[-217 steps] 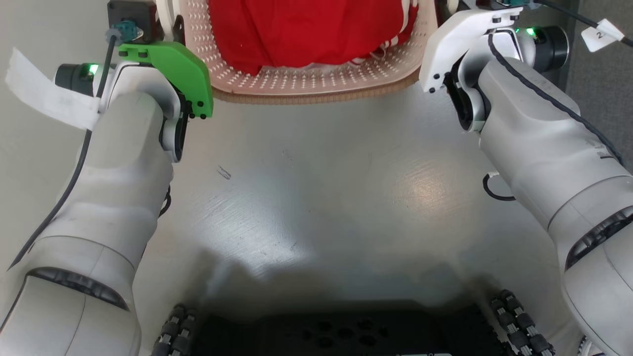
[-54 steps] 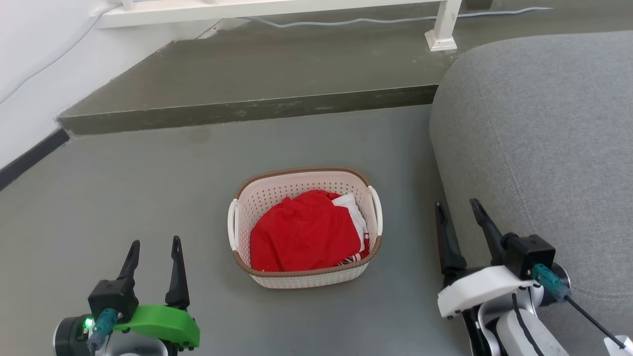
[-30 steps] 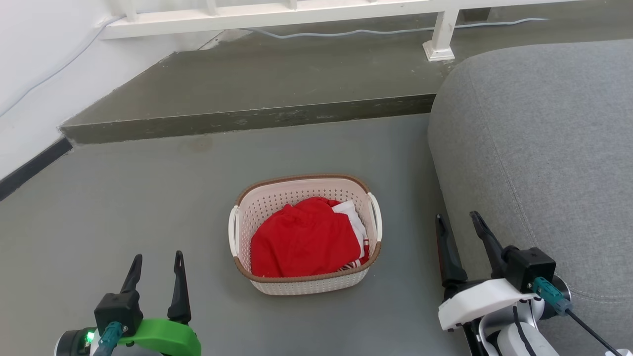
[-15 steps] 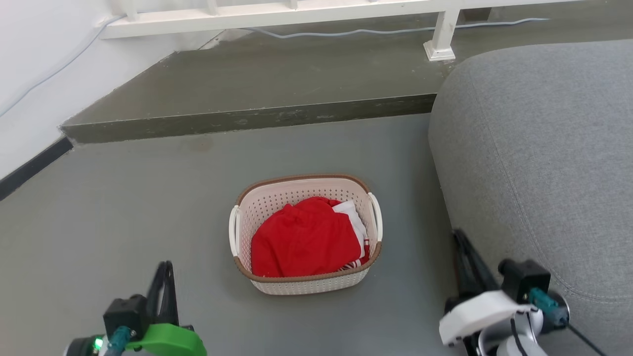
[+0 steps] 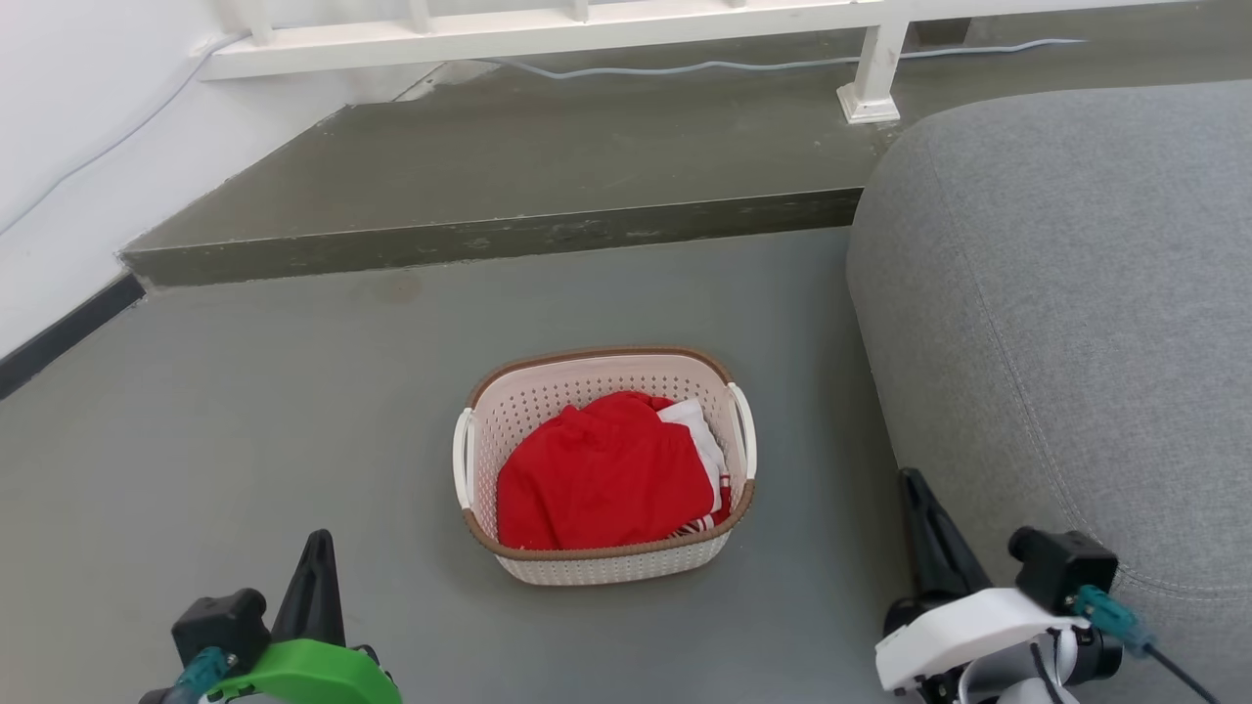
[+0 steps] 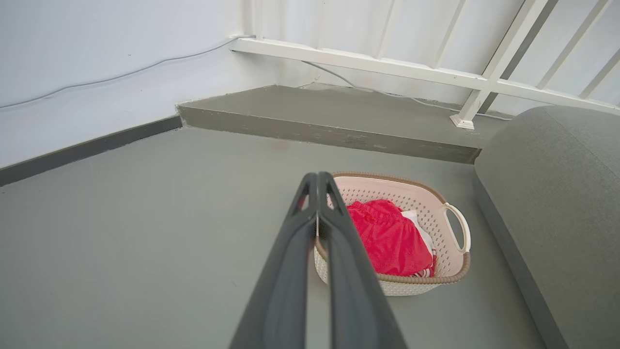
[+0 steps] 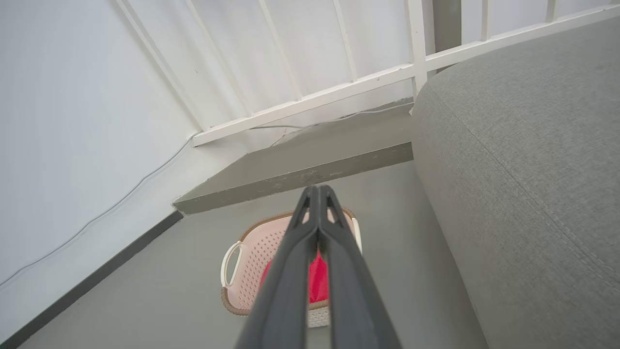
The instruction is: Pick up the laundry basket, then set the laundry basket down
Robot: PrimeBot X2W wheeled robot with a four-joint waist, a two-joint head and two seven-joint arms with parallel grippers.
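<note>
The laundry basket [image 5: 548,396] is cream-white and perforated, with a brown rim and two white side handles. It stands on the grey floor at mid-view and holds red and white cloth. The basket [image 6: 416,203] lies beyond my left fingertips in the left wrist view, and the basket [image 7: 252,257] shows partly behind my right fingers in the right wrist view. My left gripper [image 5: 318,543] is at the lower left, shut and empty, well clear of the basket. My right gripper [image 5: 912,481] is at the lower right, shut and empty, beside the sofa.
A grey sofa [image 5: 1066,293] fills the right side, close to the basket and my right arm. A raised dark step [image 5: 489,186] crosses the back, with a white railing [image 5: 548,24] and a cable behind it. A white wall [image 5: 68,127] runs along the left.
Both grippers went from open to shut and rose higher. The basket is now on the floor. Seven seconds ago the basket was up between my arms.
</note>
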